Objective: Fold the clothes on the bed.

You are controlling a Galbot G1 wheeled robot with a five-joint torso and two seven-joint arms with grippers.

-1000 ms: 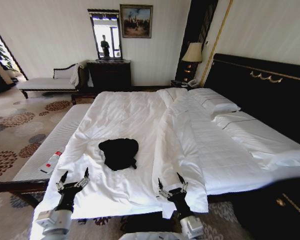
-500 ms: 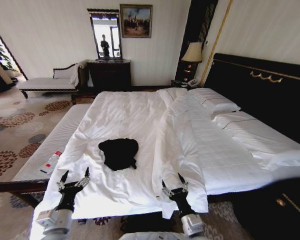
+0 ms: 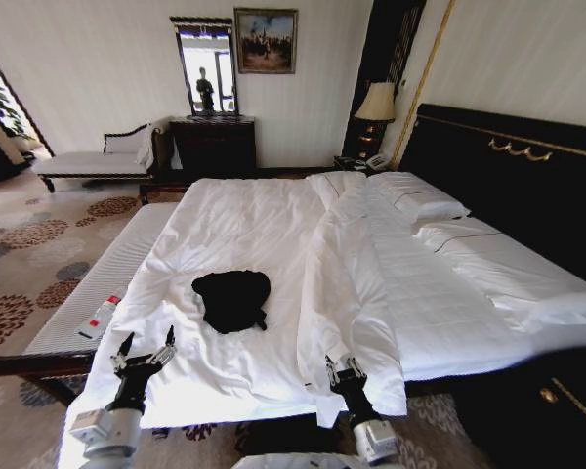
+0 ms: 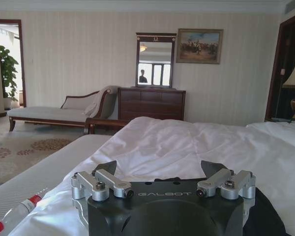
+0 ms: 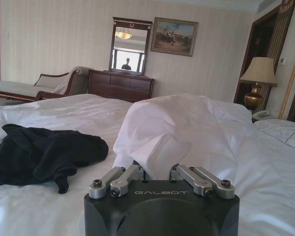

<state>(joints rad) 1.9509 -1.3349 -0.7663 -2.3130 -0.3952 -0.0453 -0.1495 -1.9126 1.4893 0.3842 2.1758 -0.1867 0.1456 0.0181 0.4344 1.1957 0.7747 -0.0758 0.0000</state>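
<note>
The clothes (image 3: 232,298) are one black crumpled garment lying on the near left part of the bed (image 3: 254,215), a big one with a white duvet. In the right wrist view the clothes (image 5: 39,152) rest flat beside a raised, turned-back fold of duvet (image 5: 162,123). My left gripper (image 3: 145,352) hovers open over the bed's near edge, short of the clothes, its fingers spread wide with nothing between them (image 4: 160,167). At the near corner of the duvet fold my right gripper (image 3: 344,369) has its fingers drawn together, with white fabric pinched between them (image 5: 156,169).
A narrow white-cushioned bench (image 3: 98,283) runs along the bed's left side with a red-capped bottle (image 3: 100,315) on it. Pillows (image 3: 420,200) and the dark headboard (image 3: 508,166) lie to the right. A chaise (image 3: 98,156) and dresser (image 3: 213,145) stand by the far wall.
My right gripper's fingers have closed in from wide open and shifted slightly toward the duvet fold's corner. The left gripper and the clothes have not moved.
</note>
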